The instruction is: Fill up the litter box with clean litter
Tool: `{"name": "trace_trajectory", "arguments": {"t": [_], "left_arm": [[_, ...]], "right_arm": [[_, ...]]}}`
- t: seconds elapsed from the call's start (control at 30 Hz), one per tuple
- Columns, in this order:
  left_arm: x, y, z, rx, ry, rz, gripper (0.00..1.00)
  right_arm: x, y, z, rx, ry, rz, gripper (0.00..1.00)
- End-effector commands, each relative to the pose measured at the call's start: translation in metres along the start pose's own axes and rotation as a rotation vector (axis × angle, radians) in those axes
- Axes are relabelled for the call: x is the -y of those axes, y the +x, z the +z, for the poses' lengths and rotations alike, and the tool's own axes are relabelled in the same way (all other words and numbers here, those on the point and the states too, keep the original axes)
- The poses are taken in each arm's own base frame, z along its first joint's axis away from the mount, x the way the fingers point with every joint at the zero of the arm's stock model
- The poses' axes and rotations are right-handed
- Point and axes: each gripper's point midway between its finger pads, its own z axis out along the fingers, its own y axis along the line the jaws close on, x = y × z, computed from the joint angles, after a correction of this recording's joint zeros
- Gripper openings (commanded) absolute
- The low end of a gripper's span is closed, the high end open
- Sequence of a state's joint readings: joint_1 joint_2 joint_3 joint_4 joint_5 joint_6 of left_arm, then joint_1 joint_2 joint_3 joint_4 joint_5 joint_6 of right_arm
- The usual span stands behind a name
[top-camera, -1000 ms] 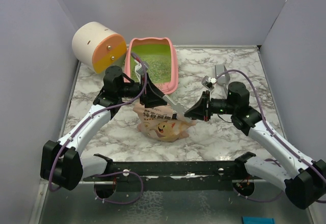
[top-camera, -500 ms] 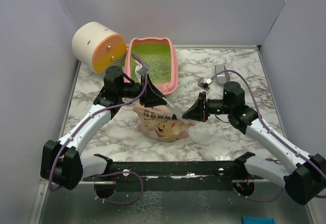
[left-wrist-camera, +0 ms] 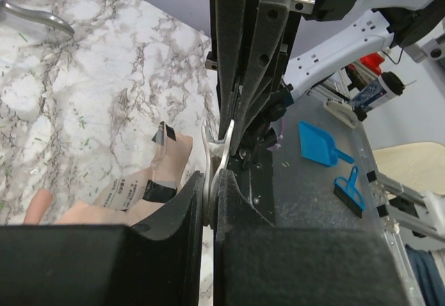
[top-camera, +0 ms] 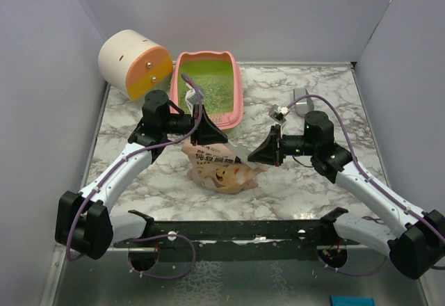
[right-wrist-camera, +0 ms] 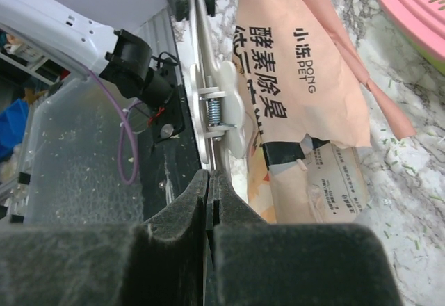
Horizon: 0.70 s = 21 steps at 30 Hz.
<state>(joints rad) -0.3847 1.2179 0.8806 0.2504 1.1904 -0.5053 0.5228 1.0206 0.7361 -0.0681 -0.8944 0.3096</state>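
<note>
The pink litter box [top-camera: 238, 94] stands at the back, lime-green inside, with clean litter [top-camera: 217, 92] spread over its floor. In front of it lies a tan printed pouch [top-camera: 221, 172] [right-wrist-camera: 299, 76]. Above the pouch, a long white spring clip [top-camera: 238, 151] [right-wrist-camera: 217, 111] is held from both ends. My left gripper [top-camera: 224, 142] [left-wrist-camera: 211, 188] is shut on its left end. Pinching the right end is my right gripper [top-camera: 252, 158] [right-wrist-camera: 210, 181], also shut. The pouch [left-wrist-camera: 132, 191] shows below the left fingers.
A cream-and-orange cylinder [top-camera: 133, 62] lies at the back left beside the box. A grey metal scoop [top-camera: 300, 101] [left-wrist-camera: 35, 15] rests on the marble table [top-camera: 313, 181] at the back right. Grey walls close in both sides. Stray litter bits dot the table.
My left gripper has closed its fingers onto the clip. The right arm has shifted slightly left and down, still gripping the clip's other end.
</note>
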Motion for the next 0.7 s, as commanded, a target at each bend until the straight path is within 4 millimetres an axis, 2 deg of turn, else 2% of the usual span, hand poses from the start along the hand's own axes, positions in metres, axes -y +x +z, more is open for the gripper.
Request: {"name": "trace_trajectory", "arguments": {"t": [0.0,0.07,0.1,0.17,0.23,0.27,0.43,0.67], "left_arm": [[0.005,0.003,0.001,-0.024,0.038,0.025,0.00],[0.007,0.004,0.000,-0.024,0.040,0.031,0.00],[0.008,0.004,0.000,-0.022,0.039,0.039,0.00],[0.010,0.005,-0.001,-0.023,0.041,0.047,0.00],[0.012,0.006,-0.003,-0.027,0.040,0.050,0.00],[0.014,0.007,-0.003,-0.030,0.044,0.050,0.00],[0.021,0.007,-0.005,-0.031,0.063,0.060,0.00],[0.035,0.006,-0.006,-0.033,0.103,0.091,0.00]], "right_arm": [[-0.001,-0.018,0.000,0.044,0.022,-0.041,0.01],[-0.001,-0.018,0.000,0.044,0.025,-0.041,0.01],[0.000,-0.018,0.000,0.040,0.034,-0.038,0.05],[0.003,-0.020,-0.002,0.029,0.065,-0.049,0.28],[0.005,-0.020,-0.005,0.005,0.091,-0.064,0.45],[0.005,-0.022,-0.006,0.003,0.095,-0.075,0.49],[-0.007,-0.029,-0.001,0.011,0.004,-0.104,0.53],[-0.009,-0.025,0.012,-0.008,-0.106,-0.091,0.53]]}}
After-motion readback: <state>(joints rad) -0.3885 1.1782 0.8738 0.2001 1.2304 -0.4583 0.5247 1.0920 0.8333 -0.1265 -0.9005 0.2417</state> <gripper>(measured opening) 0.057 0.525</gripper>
